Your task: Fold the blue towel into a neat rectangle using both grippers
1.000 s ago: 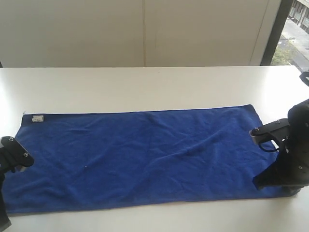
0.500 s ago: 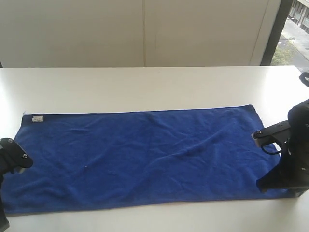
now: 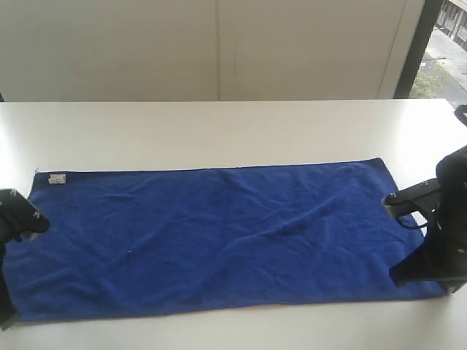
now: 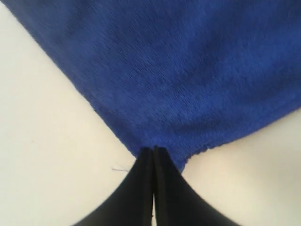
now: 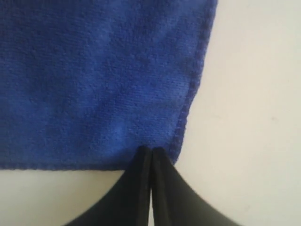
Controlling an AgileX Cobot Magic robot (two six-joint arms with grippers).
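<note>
The blue towel lies spread flat and lengthwise on the white table, its small white label at the far left corner. My left gripper is at the towel's near left corner. In the left wrist view its black fingers are pressed together, pinching the corner of the blue cloth. My right gripper is at the near right corner. The right wrist view shows its tips shut on the cloth just inside the hemmed edge.
Bare white tabletop runs behind the towel to a pale wall. A dark window frame stands at the far right. More bare tabletop shows below the towel.
The right arm has drifted slightly right, and the left arm's upper part has moved left and up. The towel's near right corner now shows further right. Both grippers stay shut.
</note>
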